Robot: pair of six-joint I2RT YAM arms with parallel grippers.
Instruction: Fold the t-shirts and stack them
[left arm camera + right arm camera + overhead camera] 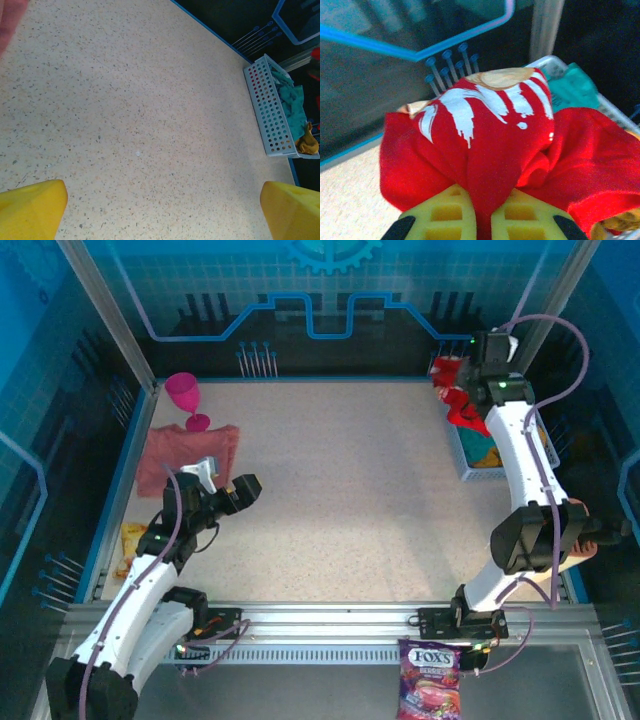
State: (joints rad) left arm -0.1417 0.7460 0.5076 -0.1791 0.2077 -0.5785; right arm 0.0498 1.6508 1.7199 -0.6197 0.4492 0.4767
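Between the pressed-together fingers of the right end effector [479,220], the red t-shirt [485,145] is pinched in a bunched fold, with the basket [470,455] just beneath it. To lift well, raise it straight up until the trailing cloth clears the basket rim, then carry it to the bare worktop [125,100] under the wide-spread left end effector [162,210]. The pink t-shirt [185,455] lies just left of that one.
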